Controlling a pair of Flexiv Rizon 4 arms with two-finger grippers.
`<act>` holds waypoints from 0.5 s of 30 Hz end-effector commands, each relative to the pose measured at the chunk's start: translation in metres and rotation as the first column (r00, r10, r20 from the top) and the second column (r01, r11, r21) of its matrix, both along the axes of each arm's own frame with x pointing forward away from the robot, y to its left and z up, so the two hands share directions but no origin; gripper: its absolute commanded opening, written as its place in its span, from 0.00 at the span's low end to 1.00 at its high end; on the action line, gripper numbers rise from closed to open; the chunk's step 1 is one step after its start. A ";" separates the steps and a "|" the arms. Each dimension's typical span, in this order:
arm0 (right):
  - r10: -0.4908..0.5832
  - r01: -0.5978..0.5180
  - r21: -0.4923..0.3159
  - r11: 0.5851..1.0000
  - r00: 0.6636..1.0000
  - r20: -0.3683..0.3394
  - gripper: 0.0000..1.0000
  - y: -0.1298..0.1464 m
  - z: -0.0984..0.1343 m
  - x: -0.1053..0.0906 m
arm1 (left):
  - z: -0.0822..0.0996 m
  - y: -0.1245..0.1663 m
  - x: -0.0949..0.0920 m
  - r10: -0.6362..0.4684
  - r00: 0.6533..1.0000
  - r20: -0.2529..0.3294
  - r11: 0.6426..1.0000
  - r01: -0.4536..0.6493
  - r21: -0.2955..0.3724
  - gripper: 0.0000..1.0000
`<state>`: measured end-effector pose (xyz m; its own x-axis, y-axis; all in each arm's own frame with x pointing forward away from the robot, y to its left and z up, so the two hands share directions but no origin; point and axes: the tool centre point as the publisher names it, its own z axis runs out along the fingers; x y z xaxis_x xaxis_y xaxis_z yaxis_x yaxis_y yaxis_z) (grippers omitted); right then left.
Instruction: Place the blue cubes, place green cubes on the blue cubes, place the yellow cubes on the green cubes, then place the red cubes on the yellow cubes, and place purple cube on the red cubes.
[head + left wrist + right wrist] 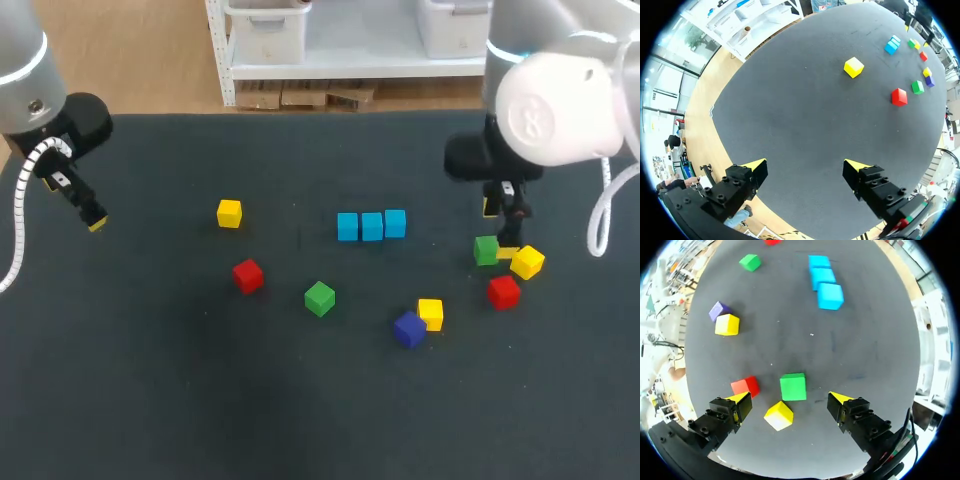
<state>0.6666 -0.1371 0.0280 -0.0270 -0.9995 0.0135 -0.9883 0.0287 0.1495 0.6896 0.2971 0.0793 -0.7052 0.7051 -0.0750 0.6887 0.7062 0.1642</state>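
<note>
Three blue cubes (372,226) (824,280) lie in a row at mid-table. One green cube (486,250) (793,386) sits just ahead of my open right gripper (498,230) (790,399), in line with the gap between its fingers. A yellow cube (527,262) (779,415) and a red cube (504,292) (745,386) lie beside it. A second green cube (319,298), a yellow cube (431,313) and the purple cube (408,329) lie nearer the front. Another yellow cube (229,213) (853,67) and red cube (247,275) (898,96) lie left of centre. My left gripper (92,216) (806,165) hangs open and empty at the far left.
The dark table (150,380) has bare cloth along its front and on its left side. Its back edge runs just behind both arms.
</note>
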 end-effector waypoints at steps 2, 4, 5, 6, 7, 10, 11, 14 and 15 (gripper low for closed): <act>0.023 -0.023 0.032 0.999 1.000 0.003 1.00 -0.003 -0.010 -0.005 | 0.000 0.000 0.001 0.001 1.000 -0.002 1.000 -0.001 0.002 1.00; 0.029 -0.029 0.038 0.999 1.000 0.005 1.00 -0.001 -0.013 -0.004 | 0.000 0.000 0.001 0.001 1.000 -0.002 1.000 -0.001 0.002 1.00; 0.029 -0.029 0.042 0.999 1.000 0.006 1.00 -0.001 -0.015 -0.003 | 0.000 0.000 0.001 0.001 1.000 -0.002 1.000 -0.001 0.002 1.00; 0.029 -0.029 0.045 0.999 1.000 0.008 1.00 -0.001 -0.017 -0.002 | 0.000 0.000 0.001 0.001 1.000 -0.002 1.000 -0.001 0.002 1.00; 0.029 -0.030 0.046 0.998 1.000 0.010 1.00 -0.001 -0.019 -0.001 | 0.000 0.000 0.001 0.001 1.000 -0.002 1.000 -0.001 0.002 1.00; 0.038 -0.038 0.039 0.998 0.999 0.013 1.00 0.000 -0.023 0.002 | 0.000 0.000 0.001 0.001 1.000 -0.002 1.000 -0.001 0.002 1.00; 0.039 -0.040 0.039 0.998 0.999 0.014 1.00 0.000 -0.023 0.002 | 0.000 0.000 0.001 0.001 1.000 -0.002 1.000 -0.001 0.002 1.00; 0.050 -0.051 0.035 0.998 0.999 0.016 0.95 0.003 -0.026 0.003 | 0.000 0.000 0.001 0.001 1.000 -0.002 1.000 -0.001 0.002 1.00; 0.052 -0.052 0.034 0.998 0.999 0.016 0.93 0.004 -0.027 0.004 | 0.000 0.000 0.001 0.001 1.000 -0.002 1.000 -0.001 0.002 1.00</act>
